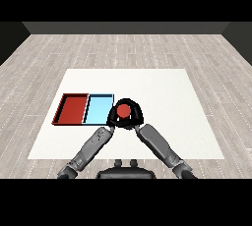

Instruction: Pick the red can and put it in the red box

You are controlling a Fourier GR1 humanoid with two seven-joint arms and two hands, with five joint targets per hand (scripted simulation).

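While the red can (123, 110) sits between both hands, it is seen from above as a red disc just right of the light blue tray (98, 109), near that tray's front right corner. The right hand (135, 116) curls round the can from the right and back side. The left hand (112, 117) lies against the can's left side, and its black fingers merge with those of the right hand; whether they curl round the can or only rest beside it cannot be told. It also cannot be told whether the can stands on the table (162, 97) or is raised above it.

The red tray (71, 108) lies to the left of the light blue tray, the two touching along one long side. Both trays rest on the left part of the white table. Both grey forearms converge on the can from the lower edge of the view.
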